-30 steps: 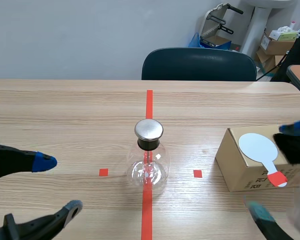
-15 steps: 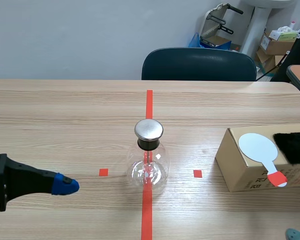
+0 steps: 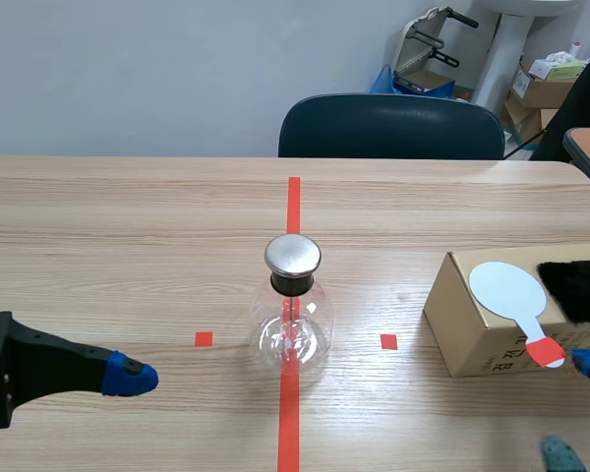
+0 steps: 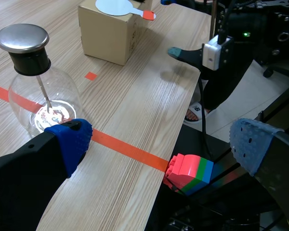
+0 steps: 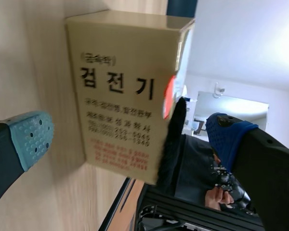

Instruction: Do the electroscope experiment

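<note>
The electroscope (image 3: pixel 293 313) stands at the middle of the worktop (image 3: pixel 128 226). The right hand (image 5: pixel 130 139), spread wide, faces the side of the box (image 3: pixel 467 329). I judge it must next rise and pinch the paddle (image 3: pixel 511 293) lying on top. The left hand (image 4: pixel 161 142), also spread, hangs beside the electroscope.

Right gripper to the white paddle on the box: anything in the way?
Nothing visible blocks it. The right gripper is open beside the box; the paddle lies on top, black fur close by its handle.

Tan box (image 3: pixel 469 332), white paddle (image 3: pixel 506 288) (red-tipped), clear silver-capped flask (image 3: pixel 293 332).
</note>
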